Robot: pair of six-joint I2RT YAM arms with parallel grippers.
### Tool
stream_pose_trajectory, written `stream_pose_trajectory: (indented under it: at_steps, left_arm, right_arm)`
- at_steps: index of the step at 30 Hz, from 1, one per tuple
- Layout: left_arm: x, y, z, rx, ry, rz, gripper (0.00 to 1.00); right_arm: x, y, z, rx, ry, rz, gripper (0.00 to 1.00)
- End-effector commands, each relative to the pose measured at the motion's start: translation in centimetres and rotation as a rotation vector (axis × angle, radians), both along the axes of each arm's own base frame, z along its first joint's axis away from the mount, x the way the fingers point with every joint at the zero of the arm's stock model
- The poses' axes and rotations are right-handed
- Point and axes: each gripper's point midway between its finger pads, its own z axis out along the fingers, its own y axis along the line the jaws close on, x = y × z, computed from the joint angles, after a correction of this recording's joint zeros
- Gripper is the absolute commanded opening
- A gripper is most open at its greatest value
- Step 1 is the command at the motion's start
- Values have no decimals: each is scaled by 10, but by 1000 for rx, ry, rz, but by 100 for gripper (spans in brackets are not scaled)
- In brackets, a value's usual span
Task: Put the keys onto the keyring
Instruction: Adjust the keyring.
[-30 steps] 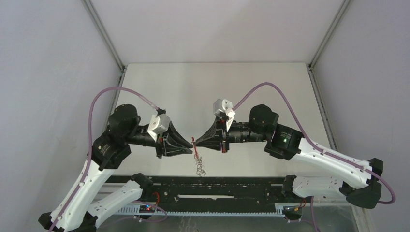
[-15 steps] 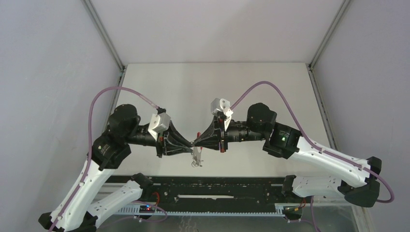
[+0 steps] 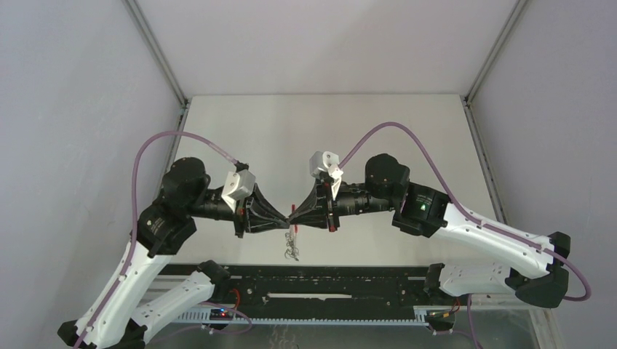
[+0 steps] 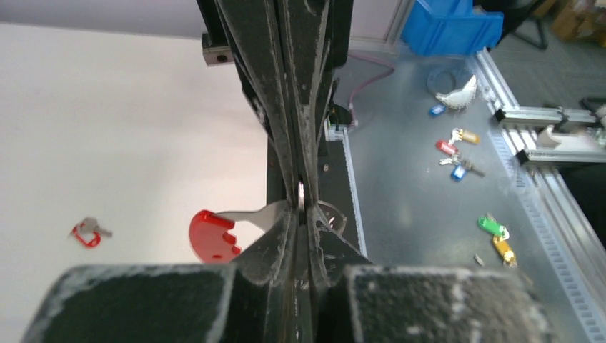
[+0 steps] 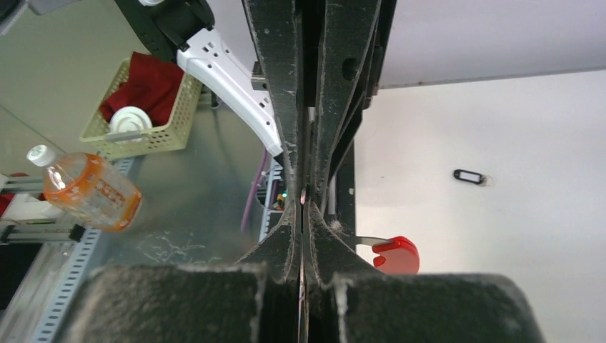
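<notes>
Where the keyring (image 4: 332, 218) sits: in mid-air over the near edge of the table (image 3: 240, 131), right where the two claws meet, with a thin loop peeking out beside the fingertips.
Red tab (image 4: 211, 234): pokes out right beside that junction, silvery shank running into the pinch.
Keys (image 3: 292, 252): dangling further down on their fine chain, apart from both claws; whether they touch the table I cannot tell.
Left gripper (image 4: 301, 218): clenched tight, seemingly on the keyring's metal by the tab.
Right gripper (image 5: 303, 214): clenched too, with a glint of metal between the tips. Which piece it is, I cannot tell.
Step in hand: by my reading, working the ring's coil open to feed a key on.
How to do it well: anchor with one claw and slide the other gently along the coil. No tugging, or that thin ring slips free.
Arm pose: both forearms level, wrists turned inward, tip to tip, elbows out left and right.
</notes>
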Motion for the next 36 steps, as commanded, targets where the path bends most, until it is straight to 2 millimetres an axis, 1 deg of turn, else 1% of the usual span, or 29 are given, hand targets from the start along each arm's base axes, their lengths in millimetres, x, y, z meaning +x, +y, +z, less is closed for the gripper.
stream_pose_trajectory:
  at_steps: [1,2,6,8,11,13,14,18,19,21,22,24,25,26,27,29,32,36]
  left_arm:
    - [-5,1,8,-28,-43,-28,9]
    - [-6,2,6,-24,-46,-28,9]
    - [-6,3,2,-9,-44,-22,14]
    - [-5,4,3,-9,-51,-19,14]
    - [-3,4,3,-9,-58,-8,9]
    - [-2,4,3,-7,-65,0,2]
    - [-2,4,3,-7,-70,1,1]
    - [-2,5,1,-7,-95,-5,0]
    - [-3,4,1,-9,-102,-16,0]
    - [-9,5,2,-19,-125,-55,0]
    - [-12,5,3,-27,-141,-75,0]
    - [-19,8,4,-52,-210,-123,0]
    - [-23,9,4,-65,-245,-140,0]
    - [-26,10,6,-79,-282,-157,0]
    - [-29,12,8,-92,-318,-167,0]
    - [-35,13,14,-119,-379,-199,0]
    - [-49,16,26,-169,-485,-261,0]
    - [-65,21,42,-228,-634,-315,0]
  right_arm:
    - [-1,0,22,49,-47,-5,0]
    - [0,0,22,50,-49,-7,0]
    - [0,-1,21,46,-51,-8,0]
    - [-1,-1,20,42,-48,-5,0]
    - [0,0,20,41,-47,-6,0]
    - [-1,-1,21,44,-47,-4,0]
    - [-2,-1,21,46,-47,-2,0]
    - [-3,-1,24,53,-48,-3,0]
    - [-3,-2,24,56,-48,1,2]
    - [-5,-4,28,65,-47,7,12]
    - [-7,-5,31,73,-47,15,21]
    - [-11,-11,39,96,-54,28,41]
    - [-13,-14,44,108,-63,30,49]
    - [-15,-20,49,123,-79,33,58]
    - [-16,-25,54,135,-94,34,63]
    - [-19,-37,64,163,-120,31,67]
    - [-20,-50,70,184,-146,29,68]
    - [-20,-62,67,200,-161,20,67]
